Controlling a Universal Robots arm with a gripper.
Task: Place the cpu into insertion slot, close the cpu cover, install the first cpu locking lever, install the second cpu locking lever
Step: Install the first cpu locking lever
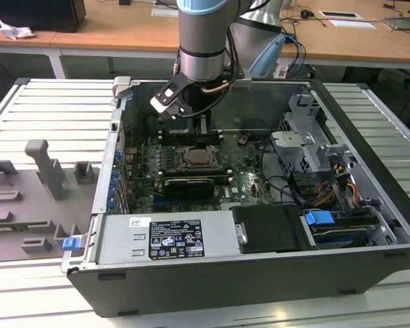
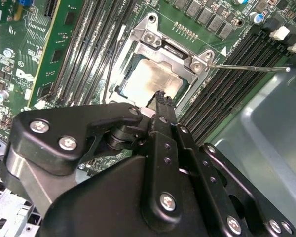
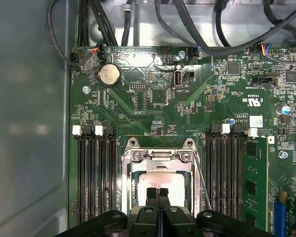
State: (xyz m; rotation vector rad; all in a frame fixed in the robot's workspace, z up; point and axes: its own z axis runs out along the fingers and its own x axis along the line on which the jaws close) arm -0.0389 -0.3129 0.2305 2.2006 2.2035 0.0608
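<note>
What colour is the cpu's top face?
Dull silvery-tan metal. The cpu shows best in the second wrist view.

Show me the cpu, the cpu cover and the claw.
cpu [image 3: 161, 178]: first wrist view, on its bare metal face.
cpu cover [image 3: 160, 156]: first wrist view, on a bar of its silver frame.
claw [image 3: 157, 191]: first wrist view, midway between its shut fingertips.
</note>
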